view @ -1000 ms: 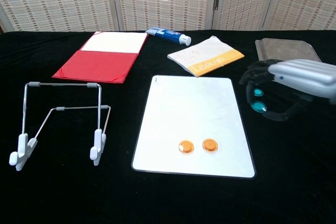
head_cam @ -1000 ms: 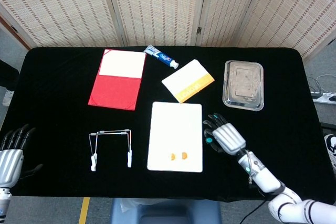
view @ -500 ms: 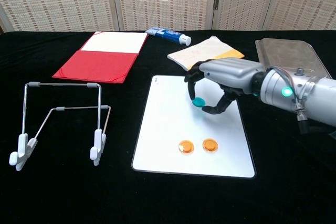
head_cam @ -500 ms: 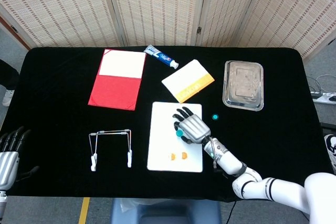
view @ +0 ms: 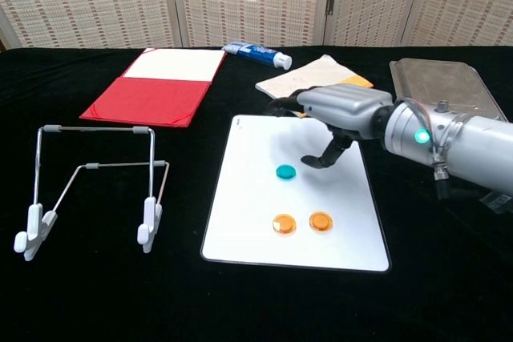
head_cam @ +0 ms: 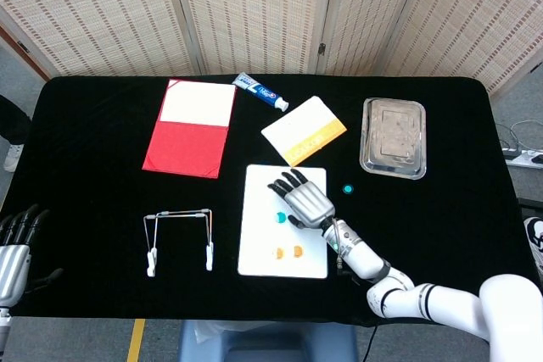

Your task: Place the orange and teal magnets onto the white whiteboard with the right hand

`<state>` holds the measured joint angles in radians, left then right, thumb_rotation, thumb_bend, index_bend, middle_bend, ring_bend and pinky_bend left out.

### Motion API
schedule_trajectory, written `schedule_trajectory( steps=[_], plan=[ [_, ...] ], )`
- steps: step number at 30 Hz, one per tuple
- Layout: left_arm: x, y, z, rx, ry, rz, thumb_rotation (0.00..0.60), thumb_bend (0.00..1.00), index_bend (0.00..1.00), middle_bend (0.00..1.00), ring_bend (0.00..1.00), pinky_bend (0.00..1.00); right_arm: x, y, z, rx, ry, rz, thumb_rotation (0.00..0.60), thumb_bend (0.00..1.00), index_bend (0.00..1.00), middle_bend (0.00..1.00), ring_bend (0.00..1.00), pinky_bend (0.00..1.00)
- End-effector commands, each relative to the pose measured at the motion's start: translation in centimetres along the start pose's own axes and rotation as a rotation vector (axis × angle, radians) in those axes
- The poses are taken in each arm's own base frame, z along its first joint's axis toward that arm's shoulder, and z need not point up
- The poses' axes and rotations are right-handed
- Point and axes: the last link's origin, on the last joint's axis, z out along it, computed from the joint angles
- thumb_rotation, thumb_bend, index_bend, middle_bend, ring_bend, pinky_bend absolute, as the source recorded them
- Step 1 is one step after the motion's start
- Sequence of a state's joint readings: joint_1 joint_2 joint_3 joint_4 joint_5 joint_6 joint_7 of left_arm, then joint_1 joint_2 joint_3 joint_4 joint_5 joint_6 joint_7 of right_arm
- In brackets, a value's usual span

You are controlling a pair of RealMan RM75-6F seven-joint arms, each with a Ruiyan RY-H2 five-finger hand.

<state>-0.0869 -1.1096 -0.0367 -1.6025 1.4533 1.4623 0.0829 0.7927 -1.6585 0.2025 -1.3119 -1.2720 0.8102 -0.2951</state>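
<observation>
The white whiteboard (head_cam: 263, 188) (view: 256, 158) lies flat at the table's front centre. Two orange magnets (head_cam: 288, 253) (view: 301, 222) sit side by side near its front edge. One teal magnet (head_cam: 281, 217) (view: 285, 171) lies on the board's middle, free of any hand. A second teal magnet (head_cam: 347, 188) rests on the black cloth right of the board. My right hand (head_cam: 305, 200) (view: 337, 110) hovers over the board's upper right part, fingers spread, holding nothing. My left hand (head_cam: 17, 247) stays at the table's front left edge with its fingers apart, empty.
A wire stand (head_cam: 179, 239) (view: 92, 186) is left of the board. A red folder (head_cam: 190, 127), a toothpaste tube (head_cam: 261, 91), a yellow-and-white booklet (head_cam: 304, 130) and a metal tray (head_cam: 394, 136) lie further back.
My right hand carried a teal magnet from the cloth onto the board, set it down and let go. It has since drawn back with its fingers spread.
</observation>
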Motion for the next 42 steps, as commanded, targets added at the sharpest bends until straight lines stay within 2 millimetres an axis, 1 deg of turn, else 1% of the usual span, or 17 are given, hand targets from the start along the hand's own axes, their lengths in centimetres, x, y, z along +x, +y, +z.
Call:
schedule_trajectory(
  steps=[1, 4, 6, 10, 13, 16, 24, 33, 42],
  plan=[
    [-0.1, 0.1, 0.1, -0.002, -0.001, -0.002, 0.6, 0.08, 0.0, 0.0, 0.0, 0.0, 0.5, 3.0, -1.5, -0.082, 0.029, 0.008, 0.6, 0.43, 0.21, 0.15, 0.0, 0.0],
    [-0.1, 0.3, 0.2, -0.011, 0.001, -0.004, 0.6, 0.08, 0.0, 0.0, 0.0, 0.0, 0.7, 5.6, -2.8, -0.152, 0.03, 0.006, 0.6, 0.43, 0.29, 0.15, 0.0, 0.0],
    [-0.1, 0.5, 0.2, -0.018, 0.002, -0.005, 0.6, 0.09, 0.0, 0.0, 0.0, 0.0, 0.5, 7.1, -3.7, -0.192, 0.02, 0.005, 0.6, 0.43, 0.31, 0.15, 0.0, 0.0],
    [-0.1, 0.7, 0.2, -0.023, 0.001, -0.004, 0.6, 0.09, 0.0, 0.0, 0.0, 0.0, -0.3, 9.0, -4.7, -0.248, -0.006, 0.008, 0.6, 0.43, 0.32, 0.16, 0.0, 0.0],
    [0.0, 0.8, 0.2, -0.025, 0.001, -0.003, 0.6, 0.08, 0.0, 0.0, 0.0, 0.0, -0.9, 10.0, -4.8, -0.275, -0.021, 0.017, 0.6, 0.43, 0.33, 0.16, 0.0, 0.0],
    [0.0, 0.9, 0.2, -0.024, 0.002, -0.003, 0.6, 0.08, 0.0, 0.0, 0.0, 0.0, -1.4, 10.5, -4.5, -0.289, -0.031, 0.018, 0.6, 0.43, 0.33, 0.16, 0.0, 0.0],
    [0.0, 0.8, 0.1, -0.017, -0.006, 0.002, 0.6, 0.08, 0.0, 0.0, 0.0, 0.0, -2.1, 11.6, -3.4, -0.316, -0.043, 0.007, 0.6, 0.43, 0.33, 0.16, 0.0, 0.0],
    [-0.1, 0.8, 0.2, -0.016, -0.008, 0.002, 0.6, 0.09, 0.0, 0.0, 0.0, 0.0, -2.5, 12.1, -2.9, -0.329, -0.05, 0.001, 0.6, 0.43, 0.38, 0.18, 0.0, 0.0],
    [-0.3, 0.7, 0.2, -0.012, -0.013, 0.001, 0.6, 0.09, 0.0, 0.0, 0.0, 0.0, -2.8, 11.9, -2.3, -0.328, -0.057, -0.004, 0.6, 0.43, 0.41, 0.18, 0.0, 0.0]
  ],
)
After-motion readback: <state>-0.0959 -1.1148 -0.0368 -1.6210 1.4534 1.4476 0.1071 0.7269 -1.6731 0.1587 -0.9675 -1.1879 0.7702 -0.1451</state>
